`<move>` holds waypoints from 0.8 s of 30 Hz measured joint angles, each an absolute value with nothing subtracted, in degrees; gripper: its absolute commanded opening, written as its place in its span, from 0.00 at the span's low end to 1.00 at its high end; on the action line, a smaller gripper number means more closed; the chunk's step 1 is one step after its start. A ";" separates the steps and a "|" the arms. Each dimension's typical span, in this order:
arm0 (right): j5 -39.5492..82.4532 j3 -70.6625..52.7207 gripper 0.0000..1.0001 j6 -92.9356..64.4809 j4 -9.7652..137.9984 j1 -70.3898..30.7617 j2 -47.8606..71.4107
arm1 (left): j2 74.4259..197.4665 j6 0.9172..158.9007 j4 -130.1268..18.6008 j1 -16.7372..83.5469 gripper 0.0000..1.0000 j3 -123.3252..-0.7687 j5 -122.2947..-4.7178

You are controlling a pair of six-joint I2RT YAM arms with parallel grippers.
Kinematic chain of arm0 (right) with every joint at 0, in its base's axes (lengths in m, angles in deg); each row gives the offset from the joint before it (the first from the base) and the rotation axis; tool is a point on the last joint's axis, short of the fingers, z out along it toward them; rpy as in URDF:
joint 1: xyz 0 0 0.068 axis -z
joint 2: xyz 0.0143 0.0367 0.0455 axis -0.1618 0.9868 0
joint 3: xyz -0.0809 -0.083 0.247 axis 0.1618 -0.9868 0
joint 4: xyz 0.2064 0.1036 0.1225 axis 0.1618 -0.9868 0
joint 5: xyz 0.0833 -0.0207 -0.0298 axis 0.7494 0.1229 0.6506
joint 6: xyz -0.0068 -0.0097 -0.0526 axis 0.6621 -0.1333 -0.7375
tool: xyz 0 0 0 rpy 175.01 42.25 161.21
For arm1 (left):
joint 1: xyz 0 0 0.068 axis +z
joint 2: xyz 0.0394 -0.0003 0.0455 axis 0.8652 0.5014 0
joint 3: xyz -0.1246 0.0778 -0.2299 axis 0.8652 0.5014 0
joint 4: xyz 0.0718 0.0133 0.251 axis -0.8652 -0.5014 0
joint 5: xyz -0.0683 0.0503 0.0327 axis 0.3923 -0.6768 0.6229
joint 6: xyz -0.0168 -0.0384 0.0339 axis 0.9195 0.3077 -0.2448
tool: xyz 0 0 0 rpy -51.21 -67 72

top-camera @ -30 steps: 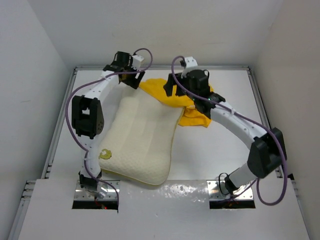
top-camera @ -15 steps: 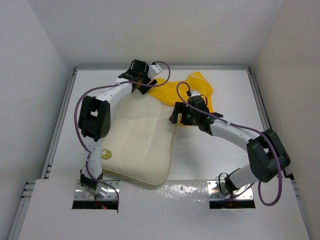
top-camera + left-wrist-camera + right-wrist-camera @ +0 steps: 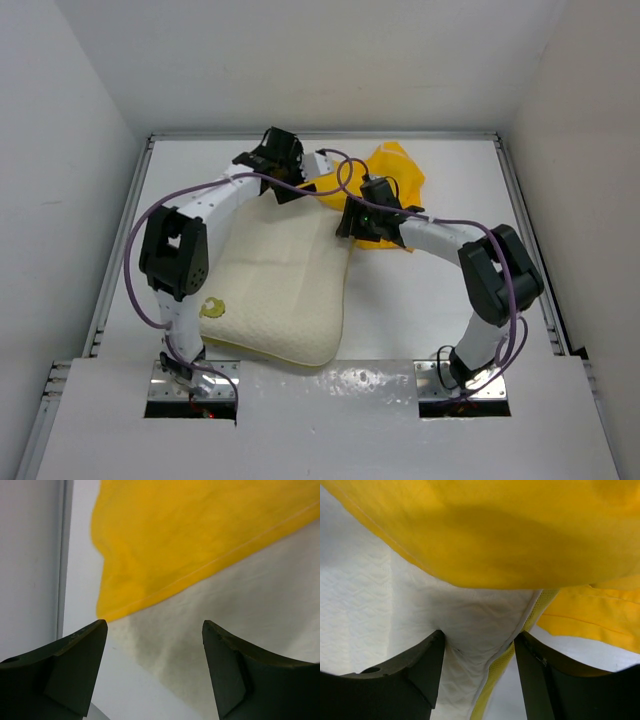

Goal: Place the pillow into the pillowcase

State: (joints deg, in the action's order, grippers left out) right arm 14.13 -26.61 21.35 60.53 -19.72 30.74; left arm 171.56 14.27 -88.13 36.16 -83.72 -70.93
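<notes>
Pillow (image 3: 285, 290) logo (image 3: 211, 307) unreadable; left tool (image 3: 154, 625) spread; right tool (image 3: 479, 635) spread astride pillow corner, under pillowcase (image 3: 395, 167).

The left arm (image 3: 205, 200) and the right arm (image 3: 440, 235) look alike. Each is made of smooth white tubes joined by chunky black blocks (image 3: 175, 255). A thin purple cable (image 3: 130, 270) runs along each arm in loose loops. Each arm stands on a shiny silver plate (image 3: 215, 378). The left gripper (image 3: 155, 625) has two wide, dark grey fingers (image 3: 75, 665) with slanted tips. The right gripper (image 3: 480, 637) has the same kind, almost black, and one finger (image 3: 415, 675) has a small round hole (image 3: 370, 670).
</notes>
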 measured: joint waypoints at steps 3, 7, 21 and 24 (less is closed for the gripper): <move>14.28 -26.06 0.58 21.11 60.13 -19.48 30.94 | 172.04 12.15 -86.64 34.67 0.76 -81.27 -70.93; 14.39 -26.06 0.59 21.07 59.48 -19.33 30.94 | 173.18 11.71 -81.11 33.80 0.74 -79.96 -72.83; 15.85 -27.37 0.36 23.32 62.23 -18.28 31.01 | 177.62 15.60 -69.64 33.73 0.21 -79.85 -77.70; 17.43 -27.68 0.18 25.87 63.50 -16.88 31.47 | 178.38 16.91 -69.37 33.73 0.00 -79.74 -78.25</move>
